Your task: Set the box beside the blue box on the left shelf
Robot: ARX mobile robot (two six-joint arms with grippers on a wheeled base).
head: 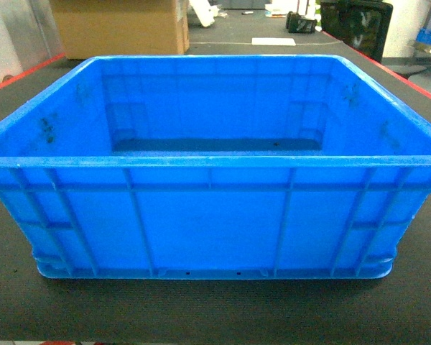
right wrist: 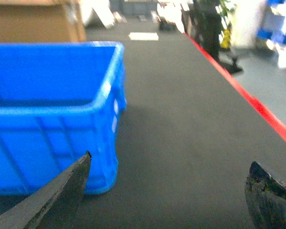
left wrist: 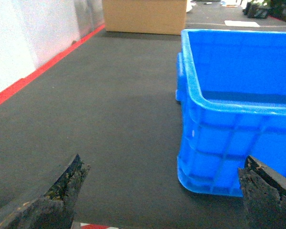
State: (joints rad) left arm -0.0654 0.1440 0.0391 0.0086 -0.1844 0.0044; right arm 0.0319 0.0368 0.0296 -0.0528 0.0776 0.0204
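Observation:
The box (head: 208, 223), a large bright-blue ribbed crate with a thick rim, sits empty on the dark table (head: 215, 316) and fills the head view. No gripper shows in that view. In the left wrist view the box (left wrist: 238, 119) is ahead on the right, and my left gripper (left wrist: 164, 174) stands open near the table's front edge, its right fingertip (left wrist: 264, 191) in front of the box's near left corner. In the right wrist view the box (right wrist: 52, 119) lies ahead on the left, and my right gripper (right wrist: 169, 174) is open beside its near right corner. The left shelf and the blue box on it are out of view.
A cardboard carton (head: 122, 27) stands at the table's far left. A red strip (left wrist: 43, 69) edges the table on the left and another red strip (right wrist: 250, 98) on the right. A white sheet (head: 273, 41) and dark items lie beyond the box.

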